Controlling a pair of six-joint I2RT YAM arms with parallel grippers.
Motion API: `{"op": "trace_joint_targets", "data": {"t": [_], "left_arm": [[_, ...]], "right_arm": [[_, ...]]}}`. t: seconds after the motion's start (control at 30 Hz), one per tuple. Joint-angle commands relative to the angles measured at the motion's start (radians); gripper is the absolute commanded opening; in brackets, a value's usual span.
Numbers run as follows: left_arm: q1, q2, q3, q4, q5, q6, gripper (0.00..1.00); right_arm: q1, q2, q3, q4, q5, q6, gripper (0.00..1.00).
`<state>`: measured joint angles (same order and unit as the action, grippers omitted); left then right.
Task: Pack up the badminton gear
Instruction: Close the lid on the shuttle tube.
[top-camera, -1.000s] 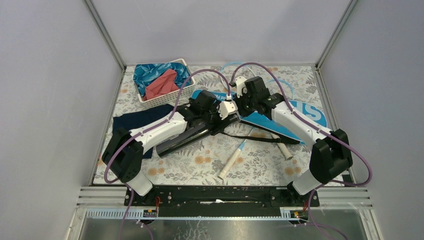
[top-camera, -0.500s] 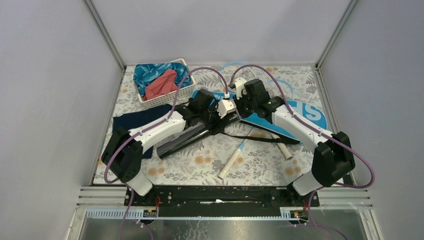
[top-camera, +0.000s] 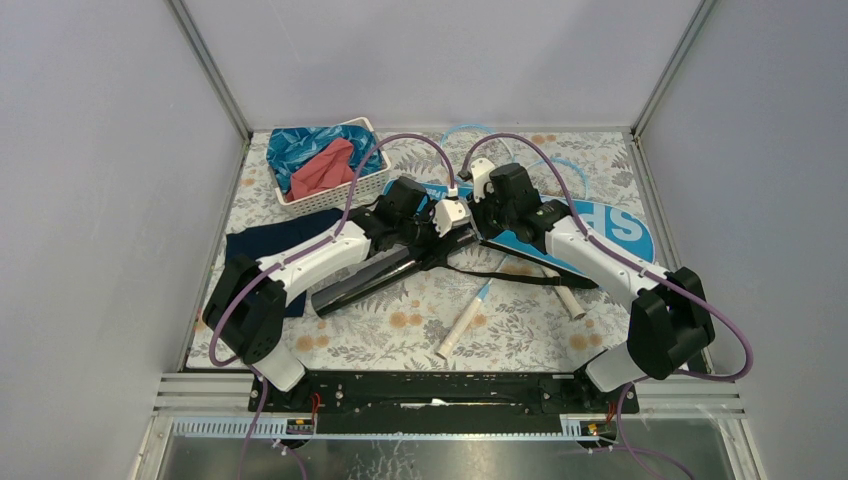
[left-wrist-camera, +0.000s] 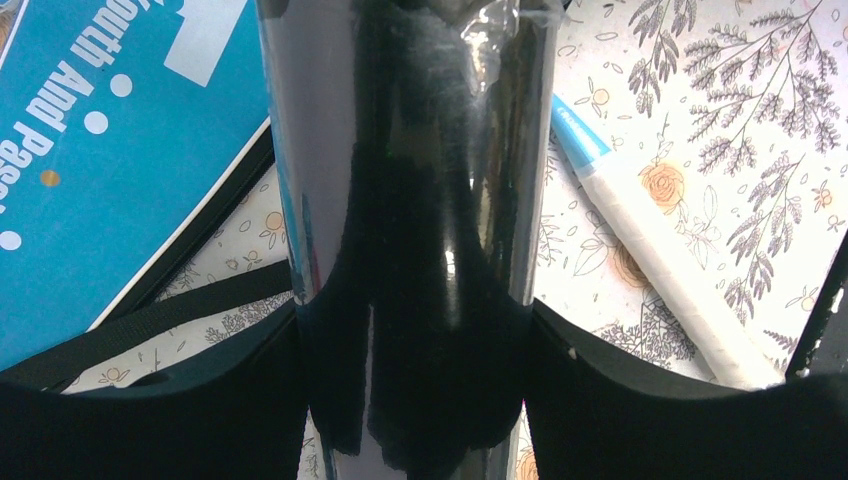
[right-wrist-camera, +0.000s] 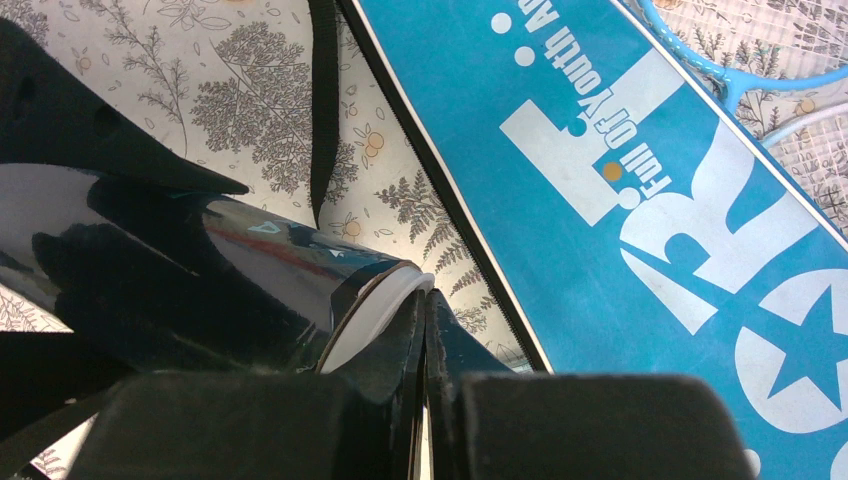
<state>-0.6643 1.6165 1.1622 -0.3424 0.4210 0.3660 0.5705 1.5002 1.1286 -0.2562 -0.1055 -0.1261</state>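
While the left gripper (left-wrist-camera: 415, 335) clasps the long black tube (left-wrist-camera: 410, 150) at mid-table, the right gripper (right-wrist-camera: 425, 320) is pinched closed at the tube's rim. Both rackets (top-camera: 462, 328) lie outside the blue bag (right-wrist-camera: 640, 200); shuttlecocks unseen, so packing seems largely undone.

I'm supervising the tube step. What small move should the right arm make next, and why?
Probably press the right gripper slightly inward along the black tube. Its shut tips rest against the white rim at the tube's mouth, while the left gripper clamps the tube around its body, bracing it.
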Motion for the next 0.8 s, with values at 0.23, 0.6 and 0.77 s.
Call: {"op": "trace_joint_targets", "data": {"t": [0.23,0.6,0.77], "left_arm": [[0.002,-0.01,0.027,0.19,0.028,0.023,0.0],[0.002,-0.032,-0.013,0.271,-0.006,-0.08,0.02],[0.003,-0.026,-0.023,0.285,-0.021,-0.116,0.03]], "right_arm": [[0.153,-0.006,-0.046,-0.032,-0.138,-0.149,0.0],[0.163,0.004,-0.035,0.003,-0.104,-0.05,0.0],[0.164,0.026,-0.02,0.004,-0.064,0.005,0.0]]}}
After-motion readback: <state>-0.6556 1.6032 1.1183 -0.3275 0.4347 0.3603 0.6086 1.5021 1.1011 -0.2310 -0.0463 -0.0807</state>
